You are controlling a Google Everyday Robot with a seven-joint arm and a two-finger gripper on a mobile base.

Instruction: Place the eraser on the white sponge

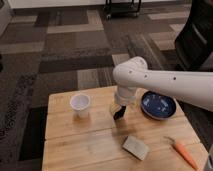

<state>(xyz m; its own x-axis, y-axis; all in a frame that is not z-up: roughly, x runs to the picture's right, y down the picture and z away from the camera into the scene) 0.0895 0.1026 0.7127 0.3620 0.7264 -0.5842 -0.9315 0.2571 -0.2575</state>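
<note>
Your gripper [119,114] hangs well above the middle of the wooden table [65,145], between the white cup [80,105] on its left and the blue bowl [158,105] on its right. Its tip is a blur, so you cannot tell whether it is wide, narrow or holding anything. You cannot make out the eraser as a separate thing, because the only small dark shape merges in view with that tip. The white arm [165,85] runs off the right edge and covers part of the bowl's rim. The white sponge [135,147] lies bare near the front edge, well apart from the gripper. The carrot [184,153] sits at the right corner, with its far end near the picture's edge.
</note>
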